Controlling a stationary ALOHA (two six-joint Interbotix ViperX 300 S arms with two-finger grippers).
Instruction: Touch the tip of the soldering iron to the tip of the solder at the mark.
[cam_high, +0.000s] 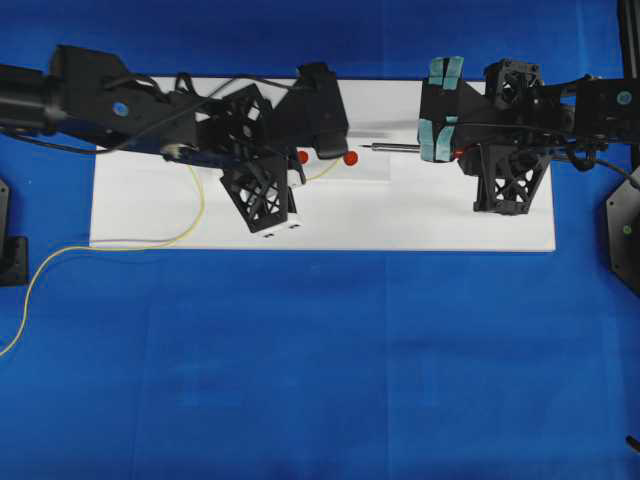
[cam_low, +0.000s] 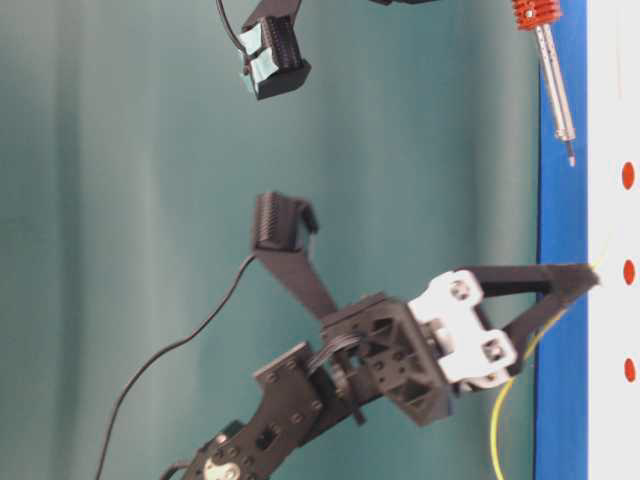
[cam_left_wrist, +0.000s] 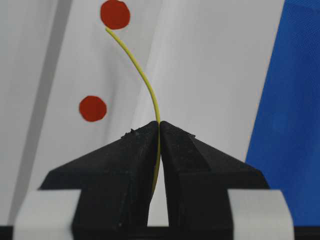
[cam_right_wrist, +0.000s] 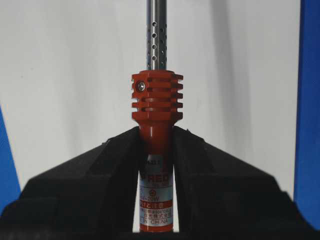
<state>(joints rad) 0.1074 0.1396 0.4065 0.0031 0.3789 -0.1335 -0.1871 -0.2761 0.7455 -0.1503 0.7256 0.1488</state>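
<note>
Left gripper (cam_left_wrist: 160, 125) pinches the solder (cam_left_wrist: 142, 80); its tip (cam_left_wrist: 107, 30) touches the lower edge of a red mark (cam_left_wrist: 115, 14). Right gripper (cam_right_wrist: 156, 135) clamps the soldering iron (cam_right_wrist: 156, 150); tip of the iron (cam_high: 365, 147) lies just beside that mark, apart from it.

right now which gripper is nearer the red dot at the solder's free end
Left. The left gripper holds the solder just short of that red dot; the right gripper, clamping the soldering iron, sits farther off.
</note>
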